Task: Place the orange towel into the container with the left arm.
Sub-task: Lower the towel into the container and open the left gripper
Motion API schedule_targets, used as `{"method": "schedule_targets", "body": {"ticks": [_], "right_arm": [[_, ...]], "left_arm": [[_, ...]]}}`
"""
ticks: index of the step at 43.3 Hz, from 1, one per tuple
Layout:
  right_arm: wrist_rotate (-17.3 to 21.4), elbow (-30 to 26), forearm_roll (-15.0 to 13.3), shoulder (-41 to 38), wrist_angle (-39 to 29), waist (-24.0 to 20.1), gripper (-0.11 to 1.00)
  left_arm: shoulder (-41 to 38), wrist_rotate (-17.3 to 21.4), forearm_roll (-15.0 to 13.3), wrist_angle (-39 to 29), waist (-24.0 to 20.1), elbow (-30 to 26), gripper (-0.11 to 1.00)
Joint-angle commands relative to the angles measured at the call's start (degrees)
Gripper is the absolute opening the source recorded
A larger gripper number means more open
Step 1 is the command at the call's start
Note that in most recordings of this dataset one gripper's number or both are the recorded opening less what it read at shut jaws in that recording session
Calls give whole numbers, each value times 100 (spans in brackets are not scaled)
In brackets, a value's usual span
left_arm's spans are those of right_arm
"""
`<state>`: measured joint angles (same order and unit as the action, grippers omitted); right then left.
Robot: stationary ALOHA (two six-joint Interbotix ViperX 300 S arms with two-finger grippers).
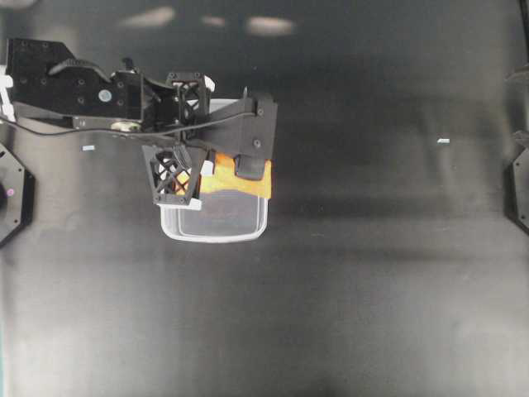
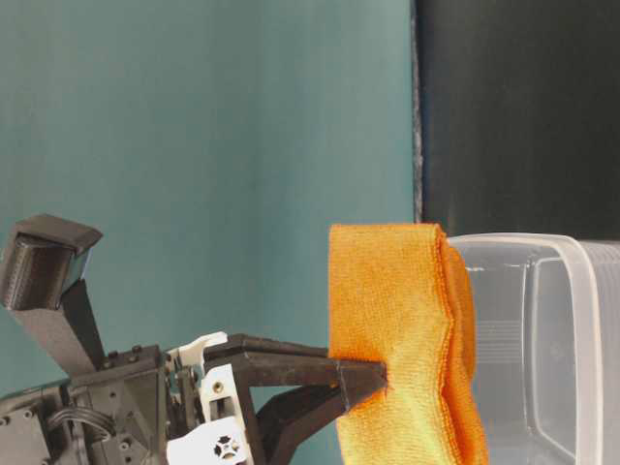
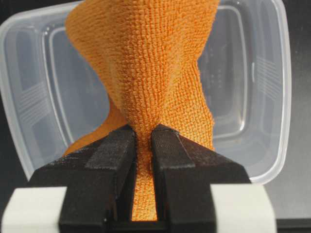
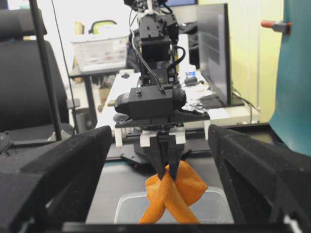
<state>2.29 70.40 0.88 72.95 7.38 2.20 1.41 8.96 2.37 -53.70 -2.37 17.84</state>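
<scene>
My left gripper (image 3: 143, 133) is shut on the orange towel (image 3: 146, 63), pinching a fold of it between the black jaws. The towel hangs twisted from the jaws over the open container (image 3: 272, 97), a clear plastic tub. In the overhead view the left gripper (image 1: 244, 169) is over the tub's far half, with the towel (image 1: 248, 186) showing beneath it and the container (image 1: 215, 236) below. The right wrist view shows the towel (image 4: 187, 187) dangling into the container (image 4: 131, 204). My right gripper (image 4: 160, 138) is open and empty, far from the tub.
Two small white scraps (image 1: 88, 148) (image 1: 443, 141) lie on the black table. Black arm bases stand at the left edge (image 1: 12, 194) and the right edge (image 1: 521, 190). A teal backdrop (image 2: 194, 145) stands behind the table.
</scene>
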Motion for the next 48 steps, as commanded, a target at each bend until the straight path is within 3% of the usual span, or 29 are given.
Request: {"method": "schedule_targets", "body": {"ticks": [1, 6, 17, 21, 35, 48], "right_arm": [[9, -44, 18, -79, 26, -26, 78], [9, -35, 18, -79, 26, -26, 78], [0, -44, 18, -79, 26, -44, 77], [0, -44, 18, -79, 18, -44, 77], [9, -53, 18, -62, -202, -53, 77], [9, -35, 26, -97, -448, -53, 77]], "left_arm": [[114, 0, 26, 70, 0, 9, 7], [88, -18, 26, 79, -26, 88, 9], [105, -62, 26, 149, -62, 123, 75], [114, -62, 26, 123, -44, 62, 90], [1011, -211, 26, 237, 62, -176, 83], [1934, -229, 26, 413, 246, 272, 83]]}}
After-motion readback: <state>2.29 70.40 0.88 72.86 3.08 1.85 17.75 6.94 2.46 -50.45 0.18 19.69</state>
